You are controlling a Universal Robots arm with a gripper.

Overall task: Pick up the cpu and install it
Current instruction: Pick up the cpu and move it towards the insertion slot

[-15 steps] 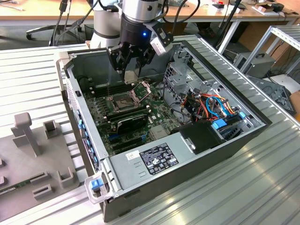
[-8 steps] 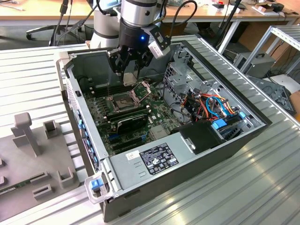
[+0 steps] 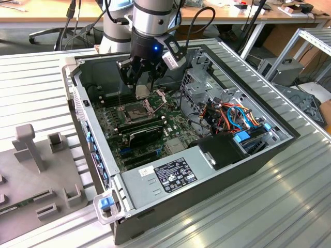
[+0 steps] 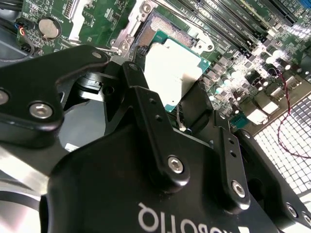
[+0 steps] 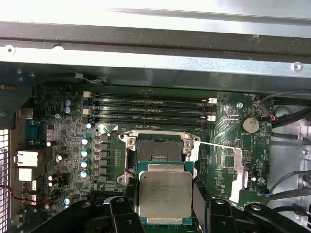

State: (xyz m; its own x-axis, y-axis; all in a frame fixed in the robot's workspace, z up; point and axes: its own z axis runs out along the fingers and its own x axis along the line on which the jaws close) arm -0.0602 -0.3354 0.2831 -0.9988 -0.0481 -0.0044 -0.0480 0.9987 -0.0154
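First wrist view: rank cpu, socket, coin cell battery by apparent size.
1. flat grey-tan square cpu, though nearest the camera, which inflates it.
2. silver-framed square socket, partly hidden behind the cpu, so its order against it is unsure.
3. round silver coin cell battery, clearly smallest.

An open case [image 3: 139, 188] lies on a ribbed metal table [image 3: 269, 206], with a label [image 3: 175, 174] on its near panel and a blue latch [image 3: 106, 202] at its near corner. Inside, a green motherboard [image 3: 178, 124] carries long black memory sticks [image 5: 150, 109] and a coin battery [image 5: 250, 124]. Orange and blue cables [image 3: 235, 116] bunch at the exterior view's right. A grey fixture [image 3: 36, 155] sits on the table at the exterior view's left. A wooden desk [image 3: 46, 10] stands far behind.
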